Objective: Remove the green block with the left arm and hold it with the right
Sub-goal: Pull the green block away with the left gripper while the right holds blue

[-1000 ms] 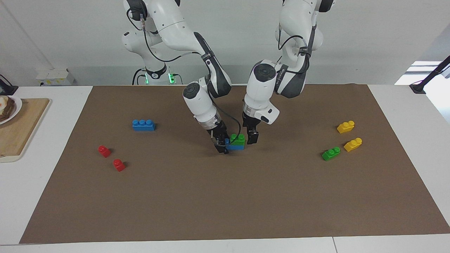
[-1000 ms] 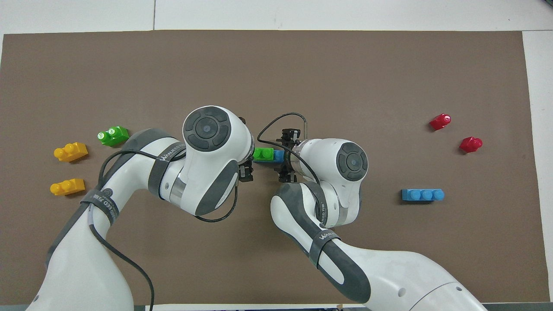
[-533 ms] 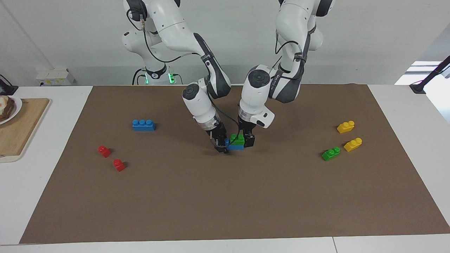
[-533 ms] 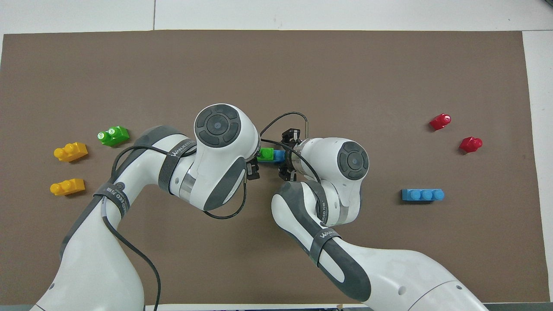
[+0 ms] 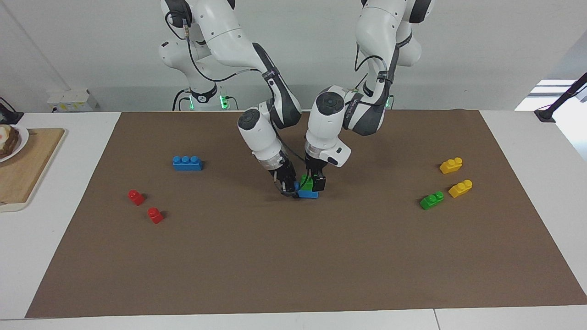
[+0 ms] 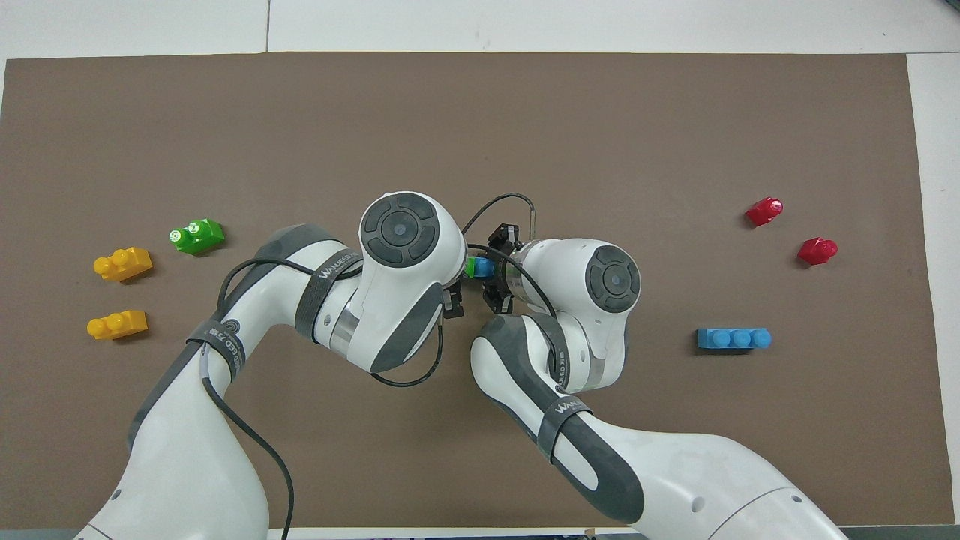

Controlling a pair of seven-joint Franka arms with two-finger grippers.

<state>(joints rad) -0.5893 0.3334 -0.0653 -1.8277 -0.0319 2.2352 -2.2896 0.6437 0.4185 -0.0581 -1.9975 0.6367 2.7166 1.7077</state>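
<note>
A green block (image 5: 306, 183) sits stacked on one end of a blue brick (image 5: 309, 194) in the middle of the brown mat; both also show in the overhead view, the green block (image 6: 470, 266) beside the blue brick (image 6: 485, 266). My right gripper (image 5: 290, 189) is low at the blue brick's end toward the right arm's side and is shut on it. My left gripper (image 5: 314, 182) is over the green block, open, with its fingers (image 5: 320, 184) still above it. In the overhead view the left wrist hides most of the green block.
A second green brick (image 5: 431, 200) and two yellow bricks (image 5: 451, 165) (image 5: 460, 188) lie toward the left arm's end. A loose blue three-stud brick (image 5: 187, 163) and two red pieces (image 5: 136, 197) (image 5: 155, 215) lie toward the right arm's end. A wooden board (image 5: 27, 169) lies off the mat.
My left gripper has moved sideways from beside the stacked bricks to above the green block. The right gripper and the bricks have stayed in place.
</note>
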